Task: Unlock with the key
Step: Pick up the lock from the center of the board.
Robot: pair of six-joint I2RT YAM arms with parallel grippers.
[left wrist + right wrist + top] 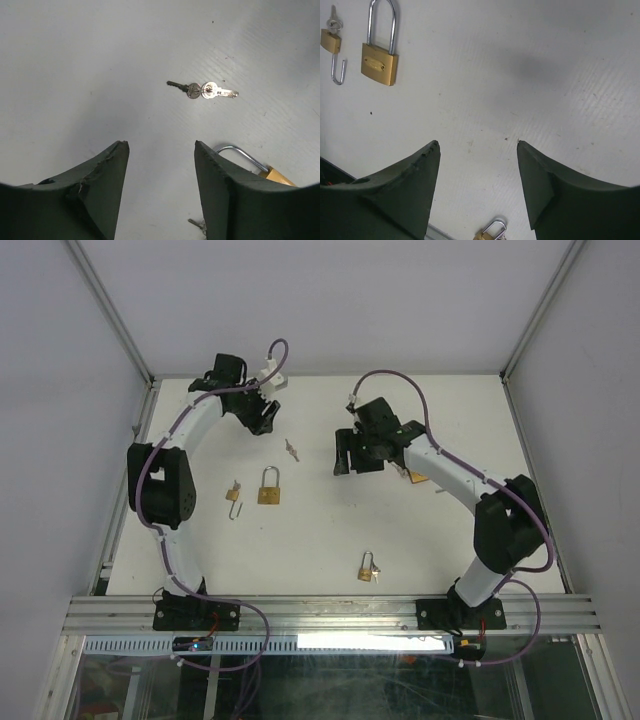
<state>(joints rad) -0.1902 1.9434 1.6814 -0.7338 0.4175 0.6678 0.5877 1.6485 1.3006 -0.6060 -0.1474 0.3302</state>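
Observation:
Two small keys on a ring (202, 90) lie flat on the white table, ahead of my left gripper (160, 145), which is open and empty. In the top view the keys (291, 449) lie between the left gripper (263, 416) and the right gripper (345, 456). A large brass padlock (269, 487) with its shackle closed lies near the table's middle. The right wrist view shows it (380, 62) at the upper left. My right gripper (477, 142) is open above bare table. The left wrist view shows a padlock's shackle (242, 152) partly hidden behind the right finger.
A small brass padlock (233, 494) with its shackle swung open and a key in it lies left of the large one (331, 41). Another small padlock (367, 568) lies near the front edge. A brass piece (416, 478) shows under the right arm.

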